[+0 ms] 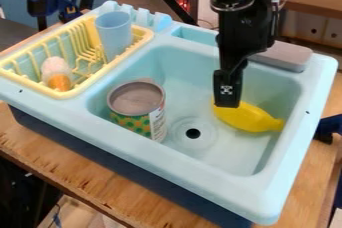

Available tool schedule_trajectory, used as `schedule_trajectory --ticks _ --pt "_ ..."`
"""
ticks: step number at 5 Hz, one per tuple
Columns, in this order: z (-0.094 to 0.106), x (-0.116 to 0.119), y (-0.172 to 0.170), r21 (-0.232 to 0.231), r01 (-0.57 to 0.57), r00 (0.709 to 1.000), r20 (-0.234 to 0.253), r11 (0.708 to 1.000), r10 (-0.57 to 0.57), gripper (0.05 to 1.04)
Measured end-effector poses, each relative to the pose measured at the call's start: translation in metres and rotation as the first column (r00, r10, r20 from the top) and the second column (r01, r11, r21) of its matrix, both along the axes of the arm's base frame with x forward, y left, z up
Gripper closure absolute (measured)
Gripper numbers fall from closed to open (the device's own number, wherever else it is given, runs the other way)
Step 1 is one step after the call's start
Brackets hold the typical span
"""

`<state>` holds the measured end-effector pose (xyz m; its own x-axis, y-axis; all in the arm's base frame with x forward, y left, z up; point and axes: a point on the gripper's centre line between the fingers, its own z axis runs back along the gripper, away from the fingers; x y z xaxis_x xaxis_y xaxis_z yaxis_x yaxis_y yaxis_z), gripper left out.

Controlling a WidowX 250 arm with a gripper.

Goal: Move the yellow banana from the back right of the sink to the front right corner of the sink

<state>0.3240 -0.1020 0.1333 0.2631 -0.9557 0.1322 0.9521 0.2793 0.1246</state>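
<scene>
The tool [227,104] hangs down right of the centre of the frame, its tip right by the left end of a yellow toy [247,118]. Whether it touches the toy, and whether it is open, closed or gripping, I cannot tell. The yellow toy lies on its side in the basin of a pale blue sink [160,156], its narrow end pointing right. The drain hole [193,133] is to its lower left, and a can [138,109] stands upright left of centre.

At the upper left, a yellow rack [85,88] holds a light blue cup [114,33] and an orange-and-white toy [58,74]. A grey block [284,56] rests on the rim at the upper right. The sink sits on a wooden desk [90,177].

The yellow toy looks like light, hollow plastic: fairly stiff, hardly fragile, but smooth and rounded, so it may roll or slip. Its thick middle, taken across the width, seems the best hold; the tapered end would probably let it swing.
</scene>
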Motion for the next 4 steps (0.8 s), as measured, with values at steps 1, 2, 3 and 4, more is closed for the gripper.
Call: schedule_trajectory --ticks 1,2,3,4 --pt "-0.009 -0.001 -0.010 -0.028 0.025 1.000 -0.005 0.999 -0.026 0.083" --pt "-0.024 0.000 -0.012 -0.031 0.022 0.999 -0.037 0.999 -0.024 0.083" --pt "-0.031 -0.001 -0.011 -0.022 0.013 0.998 -0.058 1.000 -0.014 0.083" --pt "-0.040 0.001 -0.010 -0.016 0.000 0.997 -0.075 1.000 -0.001 0.083"
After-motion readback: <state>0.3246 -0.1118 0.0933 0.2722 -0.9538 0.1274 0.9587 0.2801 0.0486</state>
